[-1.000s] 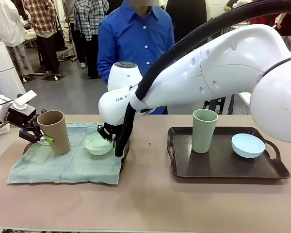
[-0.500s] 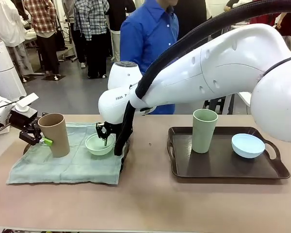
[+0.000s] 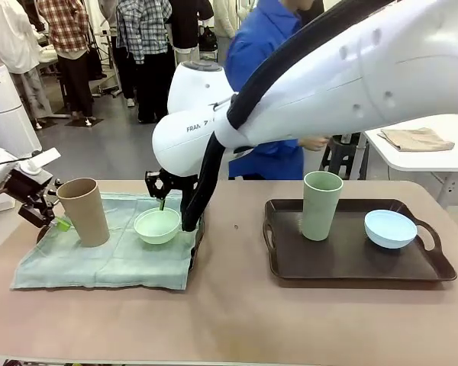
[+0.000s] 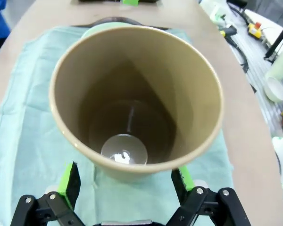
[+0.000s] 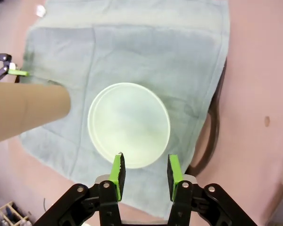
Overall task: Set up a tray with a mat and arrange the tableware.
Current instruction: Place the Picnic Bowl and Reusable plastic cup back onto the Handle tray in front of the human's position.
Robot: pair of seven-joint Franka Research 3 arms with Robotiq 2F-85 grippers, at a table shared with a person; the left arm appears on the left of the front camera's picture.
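Note:
A pale green mat covers a dark tray on the left. On the mat stand a tan cup and a mint bowl. My left gripper is open just left of the cup, a small gap away. In the left wrist view the cup rises ahead of the spread green pads. My right gripper hovers over the bowl's far rim. In the right wrist view its fingers stand apart with nothing held, and the bowl lies free below.
A second dark tray on the right holds a sage green cup and a light blue bowl. A person in a blue shirt leans at the far side. Bare tabletop spans the front.
My right gripper has let the mint bowl settle flat on the mat and risen off its rim. My left gripper has backed left off the tan cup. The person has shifted right.

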